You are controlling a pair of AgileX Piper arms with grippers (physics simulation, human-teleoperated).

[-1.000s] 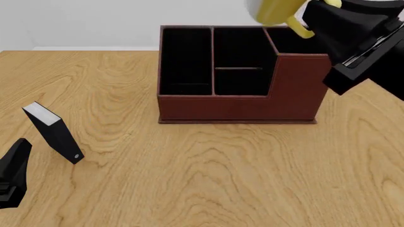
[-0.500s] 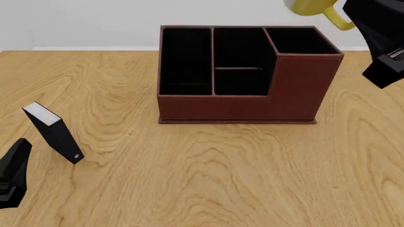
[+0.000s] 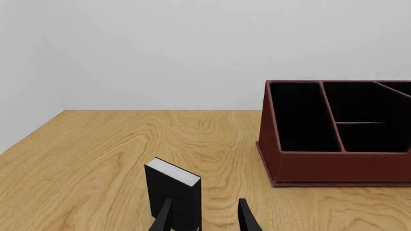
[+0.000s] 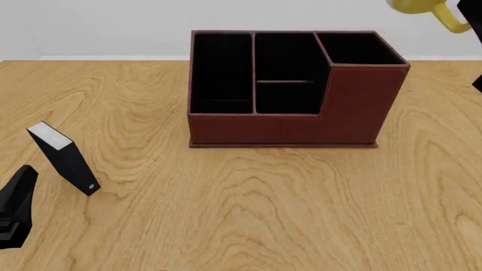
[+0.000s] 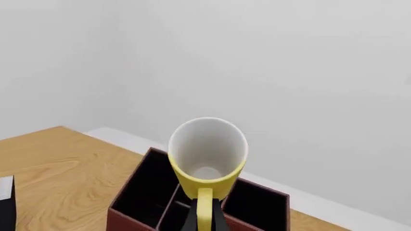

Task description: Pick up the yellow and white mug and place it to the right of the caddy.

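Moved rightward since earlier: one yellow and white mug [image 4: 421,7] now high past the one caddy [image 4: 290,90] (three compartments), right gripper [image 5: 204,219] clamped on its handle. Left gripper [image 3: 204,217] parted, empty, facing one black-and-white box [image 4: 65,158].

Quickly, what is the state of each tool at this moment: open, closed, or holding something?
Left tool: open, holding nothing, with the small black-and-white box just ahead of it.
Right tool: closed on the handle of the yellow and white mug, held in the air.
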